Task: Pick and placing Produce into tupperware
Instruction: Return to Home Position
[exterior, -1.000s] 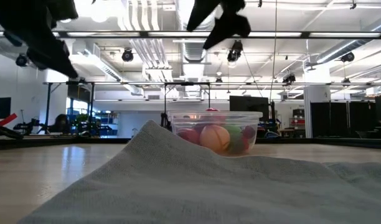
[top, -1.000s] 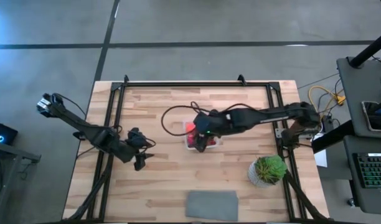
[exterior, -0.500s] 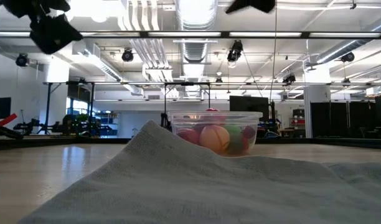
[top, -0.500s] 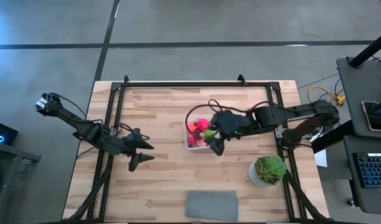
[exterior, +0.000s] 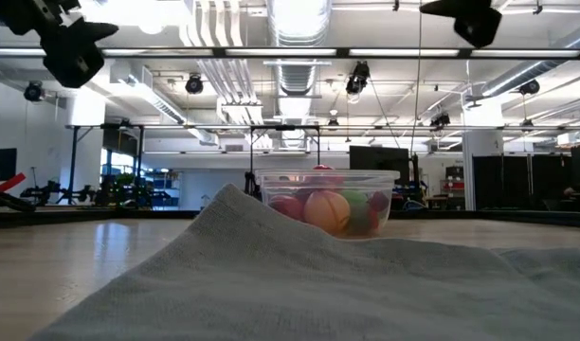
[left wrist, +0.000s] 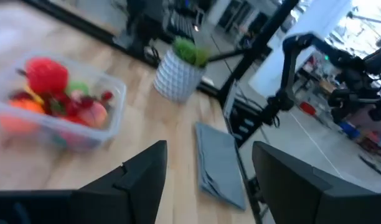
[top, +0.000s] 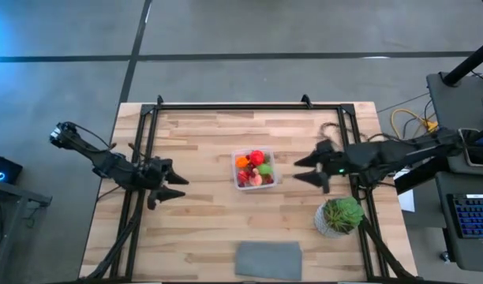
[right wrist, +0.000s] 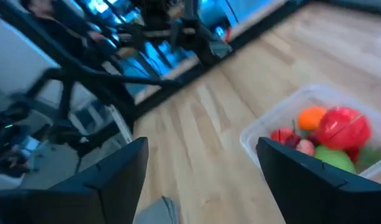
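Note:
The clear square tupperware (top: 254,168) stands on its base at the table's middle, holding red, orange, pink and green produce (top: 256,162); the low view shows it (exterior: 328,201) behind a grey cloth fold. It also shows in the left wrist view (left wrist: 53,106) and the right wrist view (right wrist: 315,134). My left gripper (top: 177,186) is open, empty, left of the tub. My right gripper (top: 305,169) is open, empty, right of the tub.
A potted green plant in a white pot (top: 338,215) stands near the table's right near corner. A flat grey cloth (top: 268,259) lies at the near edge, filling the low view's foreground (exterior: 271,284). A black frame (top: 147,118) borders the table.
My right gripper has drawn back from over the tub toward the table's right edge, leaving the produce in the tub uncovered. My left gripper has risen and turned toward the tub.

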